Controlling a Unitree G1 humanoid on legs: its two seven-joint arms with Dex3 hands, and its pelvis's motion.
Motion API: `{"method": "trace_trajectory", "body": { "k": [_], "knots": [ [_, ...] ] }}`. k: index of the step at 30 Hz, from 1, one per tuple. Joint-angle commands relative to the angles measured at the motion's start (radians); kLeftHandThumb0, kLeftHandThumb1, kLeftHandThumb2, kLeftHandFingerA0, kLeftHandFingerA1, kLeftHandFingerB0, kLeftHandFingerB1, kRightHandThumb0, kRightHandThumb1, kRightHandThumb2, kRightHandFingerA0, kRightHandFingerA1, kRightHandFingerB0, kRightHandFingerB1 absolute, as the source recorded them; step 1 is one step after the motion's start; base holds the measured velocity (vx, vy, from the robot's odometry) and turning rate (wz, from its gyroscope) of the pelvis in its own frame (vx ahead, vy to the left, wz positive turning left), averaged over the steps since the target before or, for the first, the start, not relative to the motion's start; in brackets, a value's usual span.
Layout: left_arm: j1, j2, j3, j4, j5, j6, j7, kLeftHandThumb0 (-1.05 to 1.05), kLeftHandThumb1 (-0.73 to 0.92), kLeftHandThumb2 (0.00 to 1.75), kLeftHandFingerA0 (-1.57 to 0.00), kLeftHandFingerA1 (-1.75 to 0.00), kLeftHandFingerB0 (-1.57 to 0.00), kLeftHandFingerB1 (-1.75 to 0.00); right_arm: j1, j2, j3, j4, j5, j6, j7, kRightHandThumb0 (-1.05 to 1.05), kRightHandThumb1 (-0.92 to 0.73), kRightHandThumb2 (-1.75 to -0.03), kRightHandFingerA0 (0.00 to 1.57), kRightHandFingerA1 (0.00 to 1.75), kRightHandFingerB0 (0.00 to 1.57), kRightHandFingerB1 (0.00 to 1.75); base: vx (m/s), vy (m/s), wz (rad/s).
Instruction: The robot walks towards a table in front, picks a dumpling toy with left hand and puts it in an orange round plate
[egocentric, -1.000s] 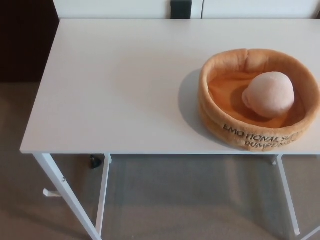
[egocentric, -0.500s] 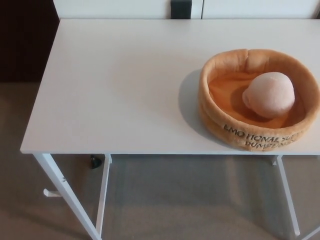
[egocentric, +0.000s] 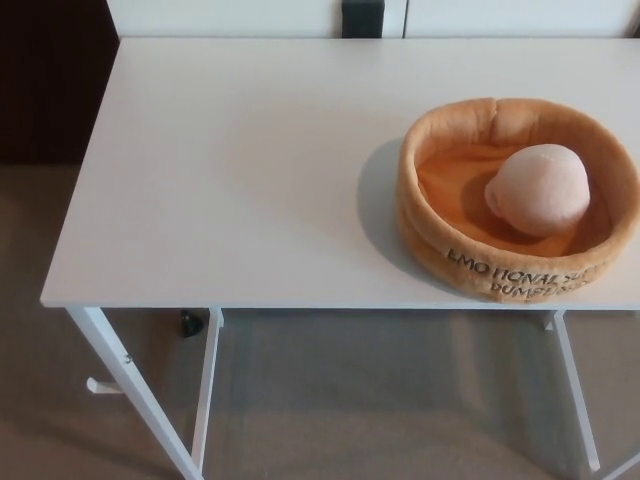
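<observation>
Dumpling (egocentric: 538, 188), pale and round, sits inside the orange plate (egocentric: 440, 235), which looks like where the task wants it. Nearest me is grey carpet (egocentric: 380, 400) showing between the white legs (egocentric: 130, 385) of the counter (egocentric: 240, 180). Just past the front edge stands the plate, a soft plush ring with black lettering on its wall, at the right side of the counter and close to that edge. The dumpling rests toward the plate's right half, leaning against the inner wall, so the raised rim should keep it from rolling out. The rest of the counter shows nothing else on it. Beyond the far edge a dark post (egocentric: 362, 17) stands against a white wall. Neither robot hand appears in my view, left or right, so I cannot tell how far open either is or whether it holds anything. I judge the placing done.
</observation>
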Motion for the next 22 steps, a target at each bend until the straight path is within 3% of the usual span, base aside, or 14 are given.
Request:
{"method": "trace_trajectory", "body": {
  "k": [1, 2, 14, 15, 16, 17, 22],
  "knots": [
    [-0.013, 0.008, 0.006, 0.05, -0.007, -0.126, 0.096, -0.32, 0.56, 0.57, -0.64, -0.56, -0.2, -0.28, -0.001, -0.029, -0.015, 0.013, 0.009, -0.014, -0.016, -0.52, -0.62, -0.86, 0.54, 0.56, 0.22, 0.43, 0.0, 0.0, 0.0],
    [-0.014, 0.009, 0.003, 0.052, -0.005, -0.128, 0.097, -0.34, 0.57, 0.57, -0.62, -0.53, -0.19, -0.28, 0.001, -0.029, -0.014, 0.011, 0.008, -0.016, -0.017, -0.44, -0.74, -0.62, 0.61, 0.45, 0.26, 0.3, 0.0, 0.0, 0.0],
    [-0.022, 0.015, -0.007, 0.07, 0.001, -0.147, 0.094, -0.35, 0.59, 0.58, -0.64, -0.51, -0.18, -0.28, -0.01, -0.027, -0.008, 0.019, 0.002, -0.011, -0.025, -0.45, -0.73, -0.62, 0.62, 0.44, 0.27, 0.3, 0.0, 0.0, 0.0],
    [-0.026, 0.011, 0.001, 0.071, -0.008, -0.143, 0.091, -0.33, 0.58, 0.58, -0.64, -0.51, -0.19, -0.28, -0.011, -0.028, -0.012, 0.018, 0.006, -0.013, -0.021, -0.52, -0.62, -0.85, 0.55, 0.56, 0.22, 0.42, 0.0, 0.0, 0.0],
    [-0.028, 0.01, 0.004, 0.072, -0.012, -0.142, 0.09, -0.33, 0.58, 0.58, -0.64, -0.51, -0.19, -0.28, -0.012, -0.028, -0.014, 0.017, 0.008, -0.014, -0.019, -0.52, -0.62, -0.85, 0.55, 0.56, 0.22, 0.42, 0.0, 0.0, 0.0],
    [-0.032, 0.011, -0.009, 0.072, 0.002, -0.137, 0.109, -0.36, 0.57, 0.57, -0.67, -0.53, -0.21, -0.29, -0.015, -0.03, -0.006, 0.018, -0.001, -0.018, -0.021, -0.45, -0.76, -0.63, 0.61, 0.44, 0.27, 0.31, 0.0, 0.0, 0.0],
    [-0.041, 0.014, -0.044, 0.072, 0.028, -0.14, 0.136, -0.36, 0.58, 0.58, -0.68, -0.52, -0.2, -0.29, -0.021, -0.033, 0.001, 0.014, -0.006, -0.015, -0.018, -0.46, -0.75, -0.62, 0.6, 0.43, 0.26, 0.3, 0.0, 0.0, 0.0]
  ]
}}
